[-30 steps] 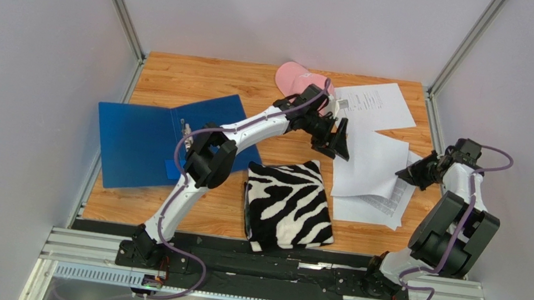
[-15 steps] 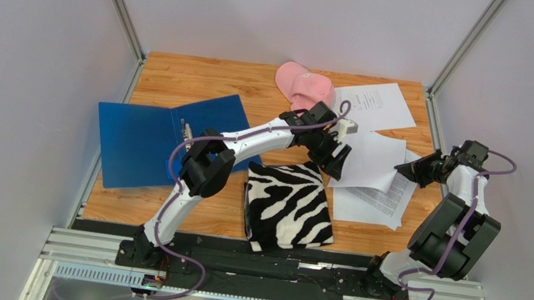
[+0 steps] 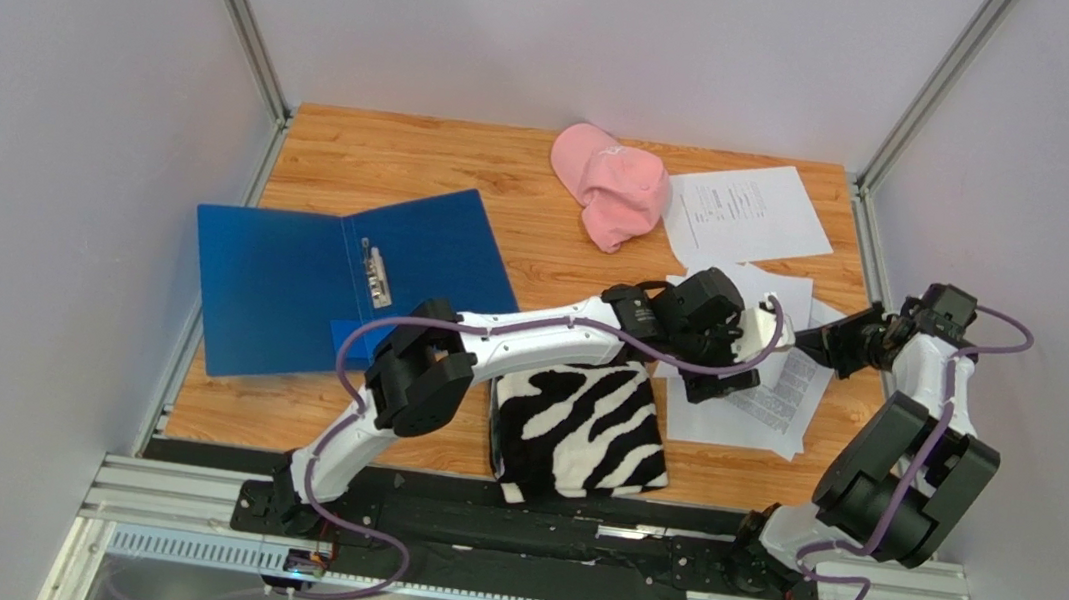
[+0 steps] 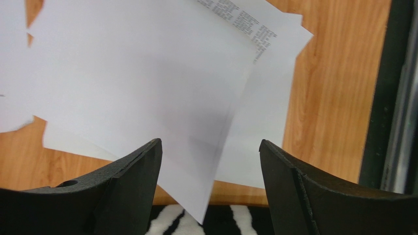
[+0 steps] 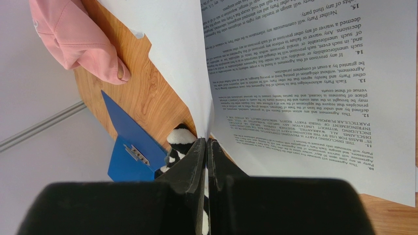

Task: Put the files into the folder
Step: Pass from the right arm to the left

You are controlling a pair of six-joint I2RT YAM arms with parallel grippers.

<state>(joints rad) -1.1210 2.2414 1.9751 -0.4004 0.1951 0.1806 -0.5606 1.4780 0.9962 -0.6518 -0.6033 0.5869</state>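
Note:
The files are loose white printed sheets (image 3: 774, 406) piled at the right of the table, with one more sheet (image 3: 744, 211) at the back right. The blue folder (image 3: 286, 280) lies open at the left, its metal clip (image 3: 377, 278) showing. My left gripper (image 3: 722, 382) is open and empty just above the pile; in the left wrist view (image 4: 210, 143) a raised sheet corner (image 4: 206, 196) lies between its jaws, untouched. My right gripper (image 3: 823, 345) is shut on the edge of one sheet (image 5: 208, 107), and printed pages (image 5: 314, 83) lie beside it.
A zebra-striped cloth (image 3: 576, 429) lies at the front middle, touching the pile's left edge. A pink cap (image 3: 607, 185) sits at the back. The folder (image 5: 128, 147) and cap (image 5: 73, 39) also show in the right wrist view. Metal frame posts stand at the table's back corners.
My left arm has swung from beside the pink cap toward the near right and now hangs over the paper pile. The right gripper has stayed put, still holding its sheet.

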